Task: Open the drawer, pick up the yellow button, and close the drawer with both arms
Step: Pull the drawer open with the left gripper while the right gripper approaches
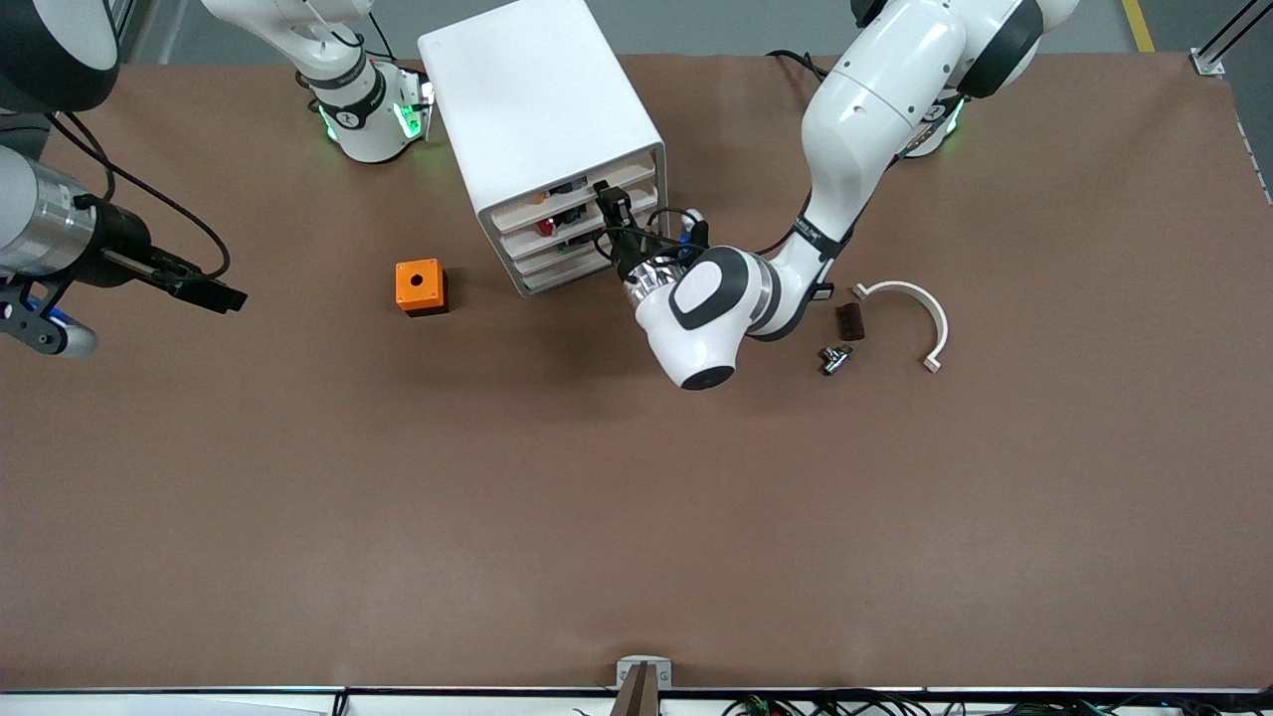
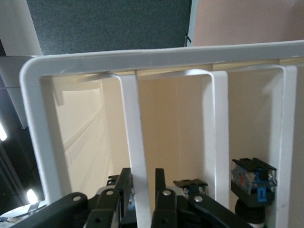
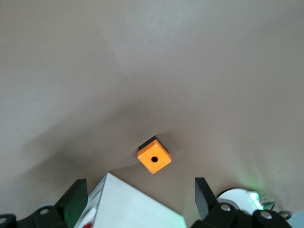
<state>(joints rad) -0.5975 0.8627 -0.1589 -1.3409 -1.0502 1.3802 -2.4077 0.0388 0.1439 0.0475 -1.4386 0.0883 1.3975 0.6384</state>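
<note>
The white cabinet (image 1: 537,89) stands toward the robots' side of the table. Its top drawer (image 1: 517,211) looks level with the three lower ones. My left gripper (image 1: 609,199) is at this drawer's front. In the left wrist view its fingers (image 2: 160,190) sit close on either side of the drawer's white front lip (image 2: 133,118), gripper (image 2: 142,183). The orange-capped button is hidden. My right gripper (image 1: 224,295) moves high over the right arm's end of the table. It is open and empty (image 3: 140,197), looking down on the table.
An orange cube with a hole (image 1: 421,286) (image 3: 154,159) lies beside the cabinet, toward the right arm's end. A white curved bracket (image 1: 920,308), a dark block (image 1: 849,320) and a small metal part (image 1: 833,358) lie by the left arm. Black-and-blue parts (image 2: 251,175) sit in lower drawers.
</note>
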